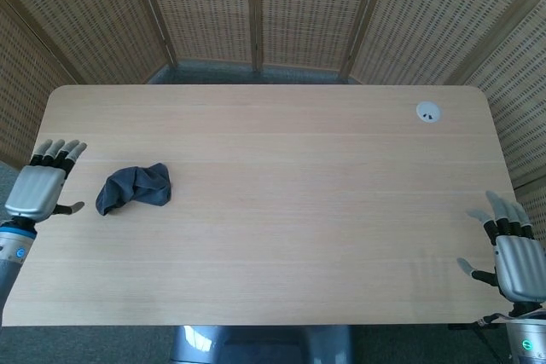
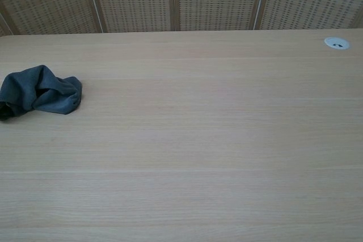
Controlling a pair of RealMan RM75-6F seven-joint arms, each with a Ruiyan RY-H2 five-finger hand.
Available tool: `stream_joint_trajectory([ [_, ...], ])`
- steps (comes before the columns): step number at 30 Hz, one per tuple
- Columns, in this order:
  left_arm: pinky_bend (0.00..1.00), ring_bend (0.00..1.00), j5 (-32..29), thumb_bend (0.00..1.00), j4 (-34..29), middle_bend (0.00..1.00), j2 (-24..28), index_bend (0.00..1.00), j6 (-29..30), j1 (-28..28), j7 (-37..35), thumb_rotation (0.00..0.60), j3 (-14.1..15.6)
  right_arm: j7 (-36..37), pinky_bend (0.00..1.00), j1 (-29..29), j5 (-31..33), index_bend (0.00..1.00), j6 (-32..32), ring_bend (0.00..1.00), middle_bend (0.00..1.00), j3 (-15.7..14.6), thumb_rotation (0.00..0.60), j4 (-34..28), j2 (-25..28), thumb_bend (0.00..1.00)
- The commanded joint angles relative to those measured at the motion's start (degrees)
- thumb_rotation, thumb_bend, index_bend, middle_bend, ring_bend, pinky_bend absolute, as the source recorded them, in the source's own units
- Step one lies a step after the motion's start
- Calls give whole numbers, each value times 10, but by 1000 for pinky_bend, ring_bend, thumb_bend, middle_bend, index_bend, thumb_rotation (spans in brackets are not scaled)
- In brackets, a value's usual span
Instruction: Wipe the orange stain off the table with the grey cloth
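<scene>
The grey cloth (image 1: 135,187) lies crumpled on the left part of the wooden table (image 1: 290,202); the chest view shows the cloth (image 2: 38,92) at its left edge. My left hand (image 1: 40,188) hovers by the table's left edge, apart from the cloth, fingers spread and holding nothing. At the table's front right corner my right hand (image 1: 512,253) is held with its fingers spread and empty. No orange stain shows on the tabletop in either view. Neither hand appears in the chest view.
A small white cable grommet (image 1: 428,112) sits in the table's back right corner, also in the chest view as the grommet (image 2: 337,42). Woven folding screens (image 1: 256,6) stand behind the table.
</scene>
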Motion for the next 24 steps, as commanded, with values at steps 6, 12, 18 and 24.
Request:
stream_joint_trajectory([
  [6, 56, 0, 45, 49, 60, 0, -47, 9, 111, 117, -108, 600, 40, -13, 0, 3, 10, 237, -5, 0, 0, 3, 600, -2, -1, 0],
  [12, 56, 0, 65, 49, 21, 0, -36, 5, 152, 145, -120, 600, 42, -31, 0, 6, 15, 238, -5, 0, 0, 6, 600, 1, -8, 0],
  [18, 55, 0, 91, 50, 8, 0, -28, 5, 172, 157, -124, 600, 46, -43, 0, 8, 23, 238, -8, 0, 0, 8, 600, 4, -14, 0],
  [24, 55, 0, 99, 49, -5, 0, -18, 6, 165, 159, -112, 600, 43, -49, 0, 6, 11, 218, 3, 0, 0, 6, 600, 8, -21, 0],
])
